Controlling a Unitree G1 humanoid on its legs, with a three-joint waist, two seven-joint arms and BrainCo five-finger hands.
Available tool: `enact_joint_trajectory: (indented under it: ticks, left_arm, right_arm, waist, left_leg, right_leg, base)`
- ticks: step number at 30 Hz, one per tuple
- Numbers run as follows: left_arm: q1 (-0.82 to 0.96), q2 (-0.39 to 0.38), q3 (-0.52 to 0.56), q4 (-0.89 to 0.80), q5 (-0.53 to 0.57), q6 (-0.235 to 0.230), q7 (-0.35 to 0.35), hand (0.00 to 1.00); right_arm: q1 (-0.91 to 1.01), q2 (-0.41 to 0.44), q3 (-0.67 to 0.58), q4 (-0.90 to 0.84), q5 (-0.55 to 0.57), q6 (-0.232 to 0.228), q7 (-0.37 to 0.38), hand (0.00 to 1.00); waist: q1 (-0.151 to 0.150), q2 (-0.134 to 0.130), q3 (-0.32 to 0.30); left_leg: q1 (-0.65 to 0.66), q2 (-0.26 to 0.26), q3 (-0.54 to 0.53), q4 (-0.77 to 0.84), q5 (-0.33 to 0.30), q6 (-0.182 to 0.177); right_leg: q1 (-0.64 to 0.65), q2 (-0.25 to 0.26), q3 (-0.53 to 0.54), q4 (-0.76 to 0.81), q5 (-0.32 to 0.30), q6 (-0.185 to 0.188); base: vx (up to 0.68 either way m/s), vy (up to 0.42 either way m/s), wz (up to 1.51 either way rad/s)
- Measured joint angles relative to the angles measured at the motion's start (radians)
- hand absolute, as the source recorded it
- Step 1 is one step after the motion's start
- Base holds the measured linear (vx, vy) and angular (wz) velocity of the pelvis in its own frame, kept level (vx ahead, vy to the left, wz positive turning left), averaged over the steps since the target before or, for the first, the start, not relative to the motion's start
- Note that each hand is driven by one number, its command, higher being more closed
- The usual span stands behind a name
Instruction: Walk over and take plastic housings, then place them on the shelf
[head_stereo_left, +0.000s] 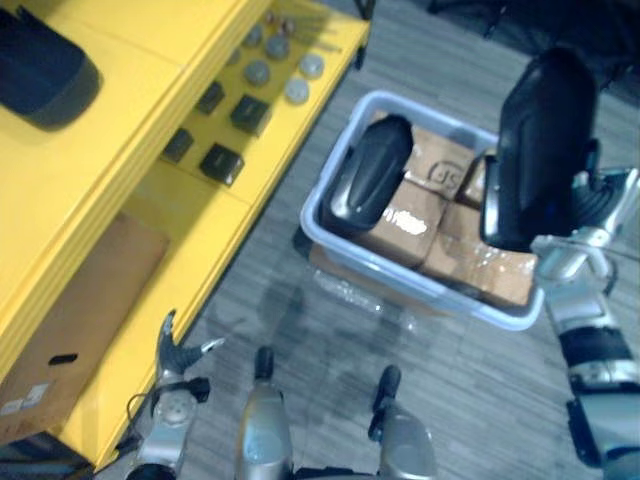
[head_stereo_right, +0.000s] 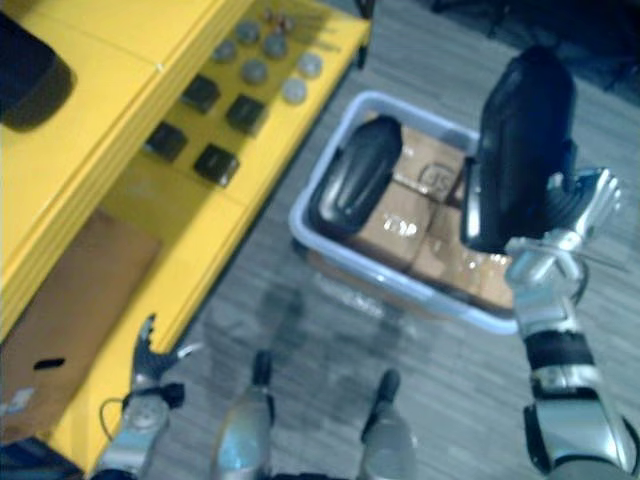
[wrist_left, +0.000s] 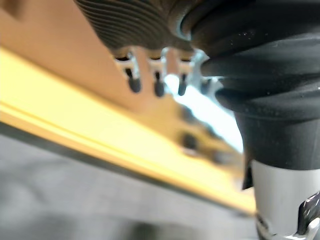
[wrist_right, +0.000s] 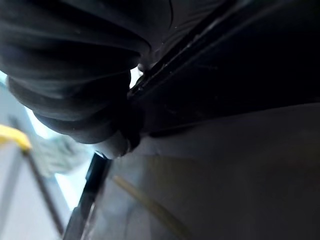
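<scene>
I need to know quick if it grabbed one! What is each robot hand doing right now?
Left hand: open, holding nothing.
Right hand: closed on a black plastic housing.

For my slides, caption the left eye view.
Right hand holds a black housing upright near the bin, where a second housing lies on cardboard boxes.

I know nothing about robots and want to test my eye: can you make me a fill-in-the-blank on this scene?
1. The right hand grips a housing of ____ colour.
2. A second housing lies in the bin on ____ boxes.
3. A third housing lies on the ____ shelf.
4. The left hand holds ____.

Missing words: black; cardboard; yellow; nothing.
</scene>
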Motion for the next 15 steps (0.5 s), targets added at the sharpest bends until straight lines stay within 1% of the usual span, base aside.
enact_joint_trajectory:
  ticks: [1,3,4,5,7,8,10,11,13,14,15]
  left_arm:
    - [0.000,-0.014,-0.015,-0.070,-0.080,0.005,-0.047,0.00]
    - [-0.001,-0.048,-0.032,-0.162,-0.173,0.017,-0.110,0.00]
    - [0.001,-0.075,-0.044,-0.203,-0.233,0.041,-0.156,0.00]
    - [-0.001,-0.084,-0.056,-0.218,-0.264,0.052,-0.177,0.00]
    - [-0.003,-0.100,-0.103,-0.248,-0.350,0.097,-0.250,0.00]
    - [-0.004,-0.105,-0.108,-0.254,-0.373,0.108,-0.264,0.00]
    - [-0.010,-0.115,-0.132,-0.259,-0.420,0.128,-0.271,0.00]
    - [-0.014,-0.115,-0.134,-0.259,-0.422,0.129,-0.271,0.00]
    - [-0.044,-0.116,-0.137,-0.259,-0.460,0.129,-0.271,0.00]
    - [-0.051,-0.116,-0.137,-0.259,-0.464,0.131,-0.272,0.00]
    - [-0.067,-0.116,-0.138,-0.259,-0.497,0.142,-0.280,0.00]
  right_arm:
    - [0.039,0.026,-0.001,-0.051,-0.038,-0.017,0.000,1.00]
    - [0.065,0.073,0.001,-0.104,-0.087,-0.043,0.000,1.00]
    - [0.078,0.103,0.002,-0.124,-0.117,-0.059,0.000,1.00]
    - [0.083,0.116,0.005,-0.135,-0.133,-0.067,0.000,1.00]
    - [0.094,0.139,0.024,-0.179,-0.170,-0.100,0.001,1.00]
    - [0.096,0.144,0.029,-0.193,-0.175,-0.110,0.002,1.00]
    - [0.121,0.160,0.065,-0.239,-0.193,-0.152,0.006,1.00]
    - [0.126,0.165,0.073,-0.247,-0.202,-0.164,0.009,1.00]
    - [0.144,0.186,0.114,-0.258,-0.214,-0.212,0.030,1.00]
    - [0.147,0.191,0.128,-0.258,-0.222,-0.219,0.033,1.00]
    - [0.153,0.199,0.152,-0.258,-0.236,-0.231,0.049,1.00]
  waist:
    - [-0.002,-0.001,-0.035]
    - [-0.005,0.004,-0.051]
    - [-0.011,0.006,-0.075]
    - [-0.014,0.008,-0.086]
    - [-0.019,0.014,-0.113]
    - [-0.021,0.015,-0.114]
    - [-0.027,0.015,-0.148]
    - [-0.027,0.016,-0.155]
    - [-0.041,0.017,-0.181]
    - [-0.043,0.017,-0.185]
    - [-0.046,0.018,-0.186]
  left_leg:
    - [0.005,-0.002,0.000,-0.004,0.000,0.000]
    - [0.047,-0.004,0.001,-0.029,0.001,-0.001]
    - [0.063,-0.007,0.001,-0.046,0.005,-0.002]
    - [0.070,-0.009,0.001,-0.054,0.008,-0.001]
    - [0.096,-0.010,0.006,-0.079,0.015,-0.003]
    - [0.104,-0.010,0.007,-0.083,0.016,-0.003]
    - [0.116,-0.011,0.018,-0.096,0.021,-0.004]
    - [0.120,-0.011,0.020,-0.102,0.023,-0.003]
    - [0.122,-0.011,0.021,-0.104,0.025,-0.004]
    - [0.126,-0.011,0.022,-0.105,0.026,-0.004]
    - [0.138,-0.011,0.025,-0.106,0.026,-0.004]
  right_leg:
    - [0.011,0.000,-0.005,-0.014,0.001,0.002]
    - [0.050,0.000,-0.012,-0.027,0.001,0.002]
    - [0.060,-0.002,-0.021,-0.033,0.002,0.003]
    - [0.066,-0.003,-0.027,-0.034,0.002,0.003]
    - [0.078,-0.004,-0.029,-0.035,0.002,0.003]
    - [0.084,-0.004,-0.029,-0.036,0.002,0.003]
    - [0.088,-0.004,-0.027,-0.046,0.003,0.006]
    - [0.089,-0.004,-0.027,-0.047,0.003,0.006]
    - [0.090,-0.004,-0.027,-0.047,0.004,0.007]
    - [0.091,-0.004,-0.027,-0.047,0.005,0.008]
    - [0.101,-0.004,-0.025,-0.047,0.005,0.008]
  base:
    - [0.10,-0.012,0.05]
    - [0.08,-0.009,0.04]
    - [0.04,-0.006,0.05]
    - [0.03,0.000,0.07]
    - [0.00,0.000,0.00]
    - [-0.01,0.007,-0.07]
    - [-0.01,0.001,-0.10]
    - [-0.01,-0.001,-0.08]
    - [0.00,0.000,0.00]
    - [-0.02,0.004,-0.06]
    - [-0.03,0.005,-0.04]
